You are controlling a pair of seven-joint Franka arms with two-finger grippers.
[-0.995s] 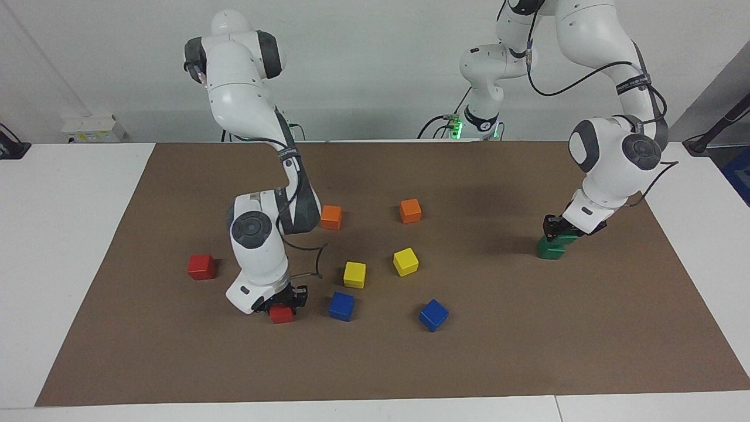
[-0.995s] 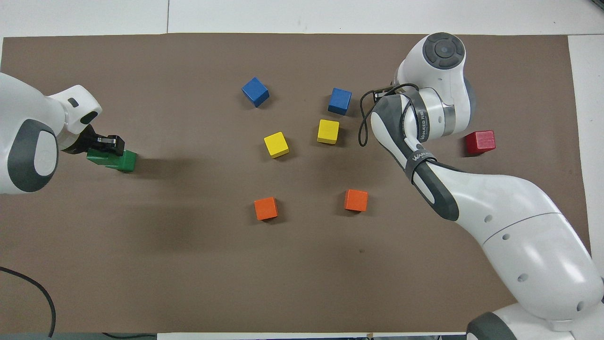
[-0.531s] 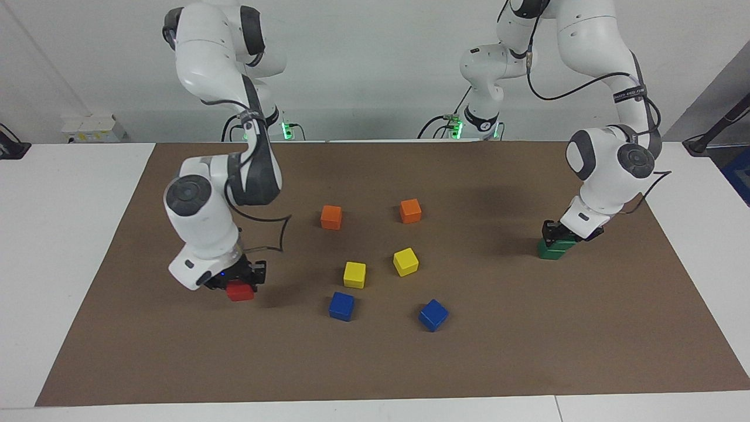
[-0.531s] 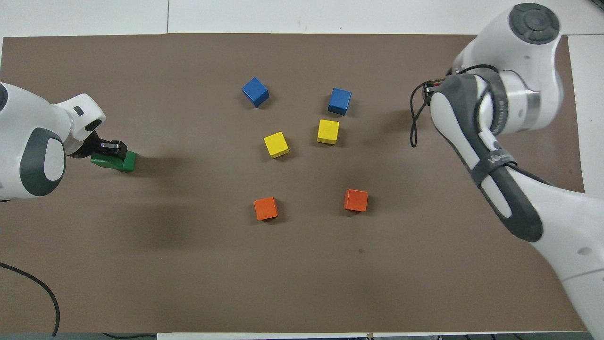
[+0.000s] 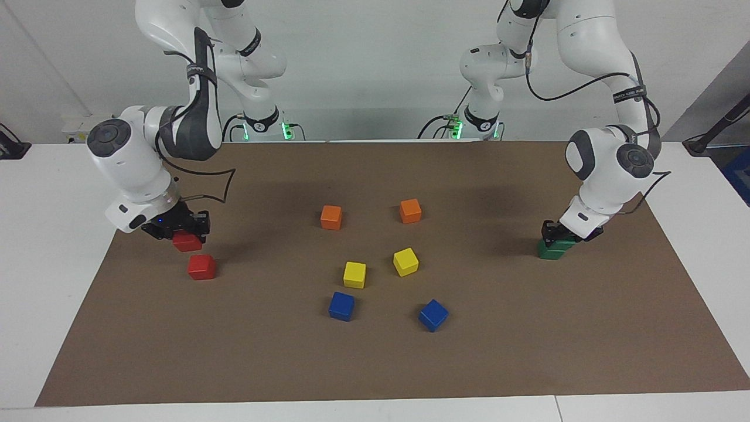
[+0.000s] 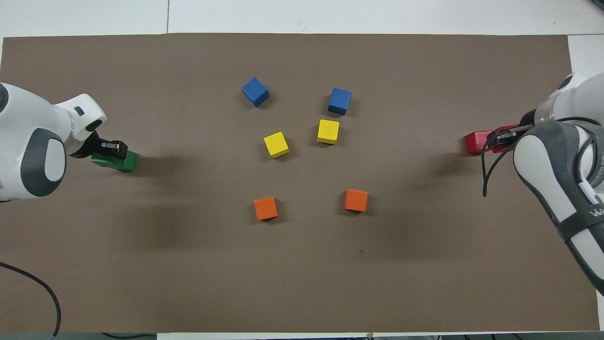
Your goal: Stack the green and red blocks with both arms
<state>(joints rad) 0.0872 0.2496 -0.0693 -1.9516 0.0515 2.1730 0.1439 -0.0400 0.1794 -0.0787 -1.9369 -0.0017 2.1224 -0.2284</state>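
My right gripper (image 5: 187, 233) is shut on a red block (image 5: 187, 241) and holds it in the air, just above the second red block (image 5: 201, 266) at the right arm's end of the mat. In the overhead view the right gripper (image 6: 501, 138) partly covers that second red block (image 6: 473, 142). My left gripper (image 5: 561, 232) is shut on a green block (image 5: 563, 238) that sits on the other green block (image 5: 549, 251) at the left arm's end. The overhead view shows the left gripper (image 6: 107, 147) over the green pair (image 6: 123, 161).
Two orange cubes (image 5: 331, 217) (image 5: 410, 210), two yellow cubes (image 5: 354, 274) (image 5: 405, 261) and two blue cubes (image 5: 341, 306) (image 5: 433, 315) lie around the middle of the brown mat (image 5: 527, 351). White table (image 5: 53, 234) borders the mat.
My right arm has lifted the red block and carried it from beside the blue cube to above the second red block. My left gripper has stayed on the green stack, settling slightly.
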